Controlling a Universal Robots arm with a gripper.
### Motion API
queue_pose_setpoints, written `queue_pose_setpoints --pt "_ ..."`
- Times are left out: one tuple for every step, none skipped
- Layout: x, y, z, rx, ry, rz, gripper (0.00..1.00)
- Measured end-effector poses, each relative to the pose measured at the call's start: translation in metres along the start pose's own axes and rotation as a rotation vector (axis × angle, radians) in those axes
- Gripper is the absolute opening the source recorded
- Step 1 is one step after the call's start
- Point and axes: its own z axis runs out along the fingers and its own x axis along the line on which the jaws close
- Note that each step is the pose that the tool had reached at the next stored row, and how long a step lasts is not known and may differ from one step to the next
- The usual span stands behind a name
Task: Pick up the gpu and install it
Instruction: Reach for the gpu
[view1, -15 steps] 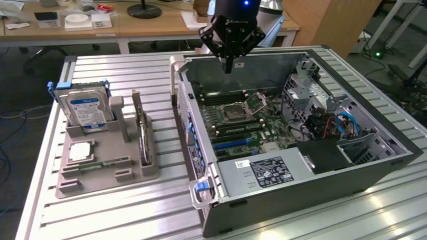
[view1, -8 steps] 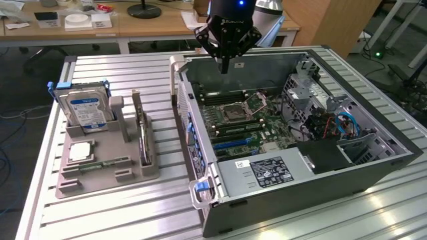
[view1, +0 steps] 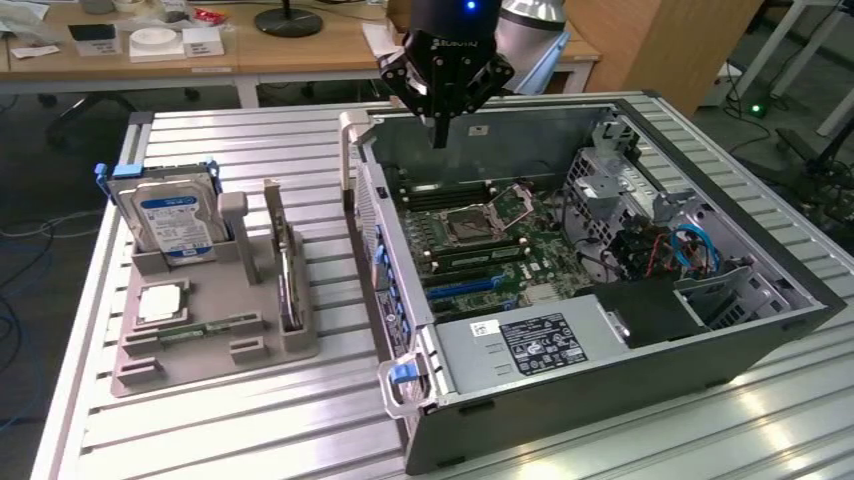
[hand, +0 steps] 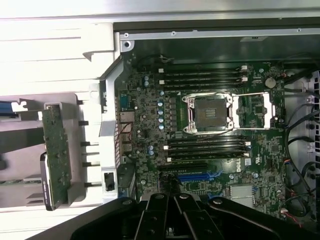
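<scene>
The slatted metal table (view1: 200, 430) fills the exterior view, and across its middle, out toward three o'clock, lies the open computer case (view1: 747, 345) with its side panel off. Inside it the green motherboard (view1: 487, 240) lies flat; from the wrist view its open processor socket (hand: 207, 112) and rows of memory slots are plain to see. The grey power supply (view1: 534, 345) sits in the case's six o'clock end. At nine o'clock of the case, apart from it on the table, rests the grey holder tray (view1: 200, 365). The black gripper (view1: 439, 138) hangs at twelve o'clock, above the far end of the case, pointing straight down with its jaws pressed together and nothing between them; the wrist view also shows it (hand: 172, 212) above the motherboard. The hard drive (view1: 171, 215) stands upright at the tray's eleven o'clock corner. The gpu (view1: 290, 285) stands on its long edge in a slot along the tray's three o'clock side, just beside the case and well apart from the gripper; the wrist view shows it (hand: 56, 150) in that slot. A square processor chip (view1: 160, 302) lies flat in the tray, and a narrow memory stick (view1: 207, 328) stands on its long edge there.
</scene>
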Motion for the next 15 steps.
queue_pose_setpoints --pt "0.001 -0.0001 0.0 0.0 0.0 0.0 0.11" --pt "0.002 -0.0001 0.0 0.0 0.0 0.0 0.11" --pt "0.003 -0.0002 -0.0001 0.0 0.0 0.0 0.11" --pt "0.004 -0.0003 -0.0001 0.0 0.0 0.0 0.11" --pt "0.005 -0.0004 -0.0001 0.0 0.0 0.0 0.11" --pt "0.006 -0.0004 -0.0001 0.0 0.0 0.0 0.11" --pt "0.006 -0.0005 -0.0001 -0.0001 0.0 0.0 0.11" --pt "0.007 -0.0005 -0.0002 -0.0001 0.0 0.0 0.11" --pt "0.008 -0.0006 -0.0002 0.0001 0.0 0.0 0.11" --pt "0.008 -0.0007 -0.0002 0.0 0.0 0.0 0.11" --pt "0.009 -0.0008 -0.0002 0.0 0.0 0.0 0.11" --pt "0.01 -0.0008 -0.0003 0.0 0.0 0.0 0.11" --pt "0.01 -0.0009 -0.0003 0.0001 0.0001 0.0 0.11" --pt "0.011 -0.001 -0.0003 0.0 0.0001 0.0 0.11" --pt "0.012 -0.0011 -0.0004 0.0 0.0 0.0 0.11"
